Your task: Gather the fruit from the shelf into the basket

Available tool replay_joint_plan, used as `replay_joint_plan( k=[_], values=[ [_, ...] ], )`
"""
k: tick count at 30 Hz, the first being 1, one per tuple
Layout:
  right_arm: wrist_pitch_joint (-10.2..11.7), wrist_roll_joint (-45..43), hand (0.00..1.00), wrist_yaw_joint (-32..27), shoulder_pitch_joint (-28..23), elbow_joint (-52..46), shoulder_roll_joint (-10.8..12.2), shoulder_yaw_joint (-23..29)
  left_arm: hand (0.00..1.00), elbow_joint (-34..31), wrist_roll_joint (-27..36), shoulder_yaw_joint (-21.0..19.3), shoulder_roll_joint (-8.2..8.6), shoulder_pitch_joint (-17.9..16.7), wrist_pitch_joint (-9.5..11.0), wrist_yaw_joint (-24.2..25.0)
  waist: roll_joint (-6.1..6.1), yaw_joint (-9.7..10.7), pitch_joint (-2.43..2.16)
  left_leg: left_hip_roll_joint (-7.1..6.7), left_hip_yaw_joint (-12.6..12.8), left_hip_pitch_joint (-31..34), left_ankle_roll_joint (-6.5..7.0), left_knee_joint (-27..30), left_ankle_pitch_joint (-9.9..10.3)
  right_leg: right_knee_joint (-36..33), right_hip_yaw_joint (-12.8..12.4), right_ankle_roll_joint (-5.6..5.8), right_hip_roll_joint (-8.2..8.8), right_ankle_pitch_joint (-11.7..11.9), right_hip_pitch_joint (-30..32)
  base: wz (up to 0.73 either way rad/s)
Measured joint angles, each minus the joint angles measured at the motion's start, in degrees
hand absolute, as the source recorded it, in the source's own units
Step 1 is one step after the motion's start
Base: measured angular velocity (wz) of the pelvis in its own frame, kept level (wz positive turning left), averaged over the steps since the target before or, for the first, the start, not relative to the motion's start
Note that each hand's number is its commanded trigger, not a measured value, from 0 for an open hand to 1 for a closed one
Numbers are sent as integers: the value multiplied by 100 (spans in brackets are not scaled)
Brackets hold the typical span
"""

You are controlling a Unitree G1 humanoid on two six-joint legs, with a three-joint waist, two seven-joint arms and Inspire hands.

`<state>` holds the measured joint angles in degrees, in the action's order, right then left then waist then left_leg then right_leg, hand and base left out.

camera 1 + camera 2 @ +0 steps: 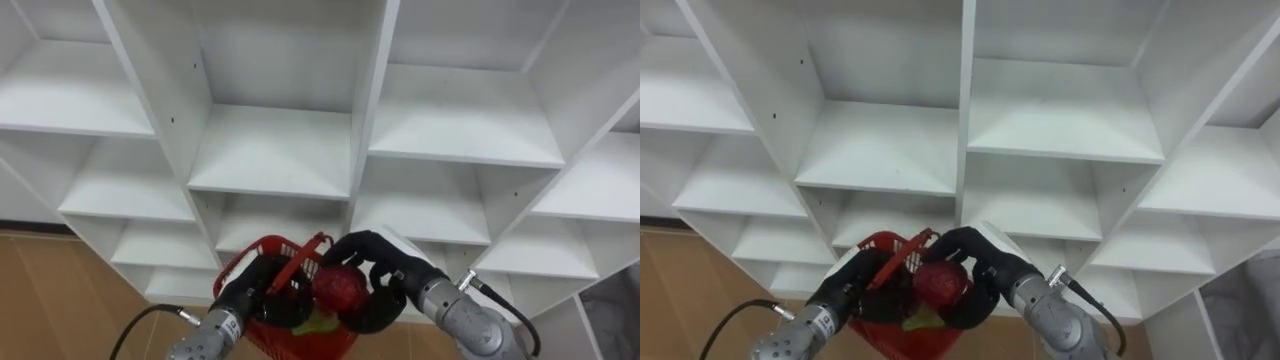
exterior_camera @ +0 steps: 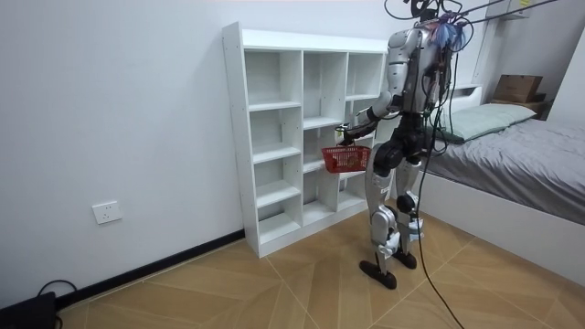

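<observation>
Before white closet shelves (image 1: 270,150), red fruit (image 1: 340,288) in right robot hand (image 1: 375,255) over basket (image 1: 300,342).

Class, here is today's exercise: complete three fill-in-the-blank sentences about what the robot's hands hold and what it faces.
1. The left hand carries a basket coloured ___.
2. The right hand has its fingers curled round a red fruit, held over the open ___.
3. The robot stands facing a ___ closet.

Missing words: red; basket; white.
</observation>
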<state>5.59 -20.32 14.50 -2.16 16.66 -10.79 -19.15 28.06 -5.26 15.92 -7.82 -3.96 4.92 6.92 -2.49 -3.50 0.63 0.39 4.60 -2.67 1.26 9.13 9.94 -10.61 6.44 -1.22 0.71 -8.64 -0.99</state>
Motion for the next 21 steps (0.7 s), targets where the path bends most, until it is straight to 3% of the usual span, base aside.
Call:
replay_joint_plan(
  k=[13, 21],
  values=[
    [-18, -35, 100, -105, -11, 82, 127, -70, 100, -67, -10, 19, -10, 0, -38, -12, 3, 30, -3, 0, -7, 46, -1, 5, 1, 10, 8, -1, 14, 0, 29, 0],
    [27, 27, 100, -141, 2, 307, 133, -208, 100, -67, -13, 231, -237, 0, -40, 7, 1, 140, -1, -11, -26, 75, 0, 21, 1, 15, 22, -1, 9, 1, 30, 0]
  ],
)
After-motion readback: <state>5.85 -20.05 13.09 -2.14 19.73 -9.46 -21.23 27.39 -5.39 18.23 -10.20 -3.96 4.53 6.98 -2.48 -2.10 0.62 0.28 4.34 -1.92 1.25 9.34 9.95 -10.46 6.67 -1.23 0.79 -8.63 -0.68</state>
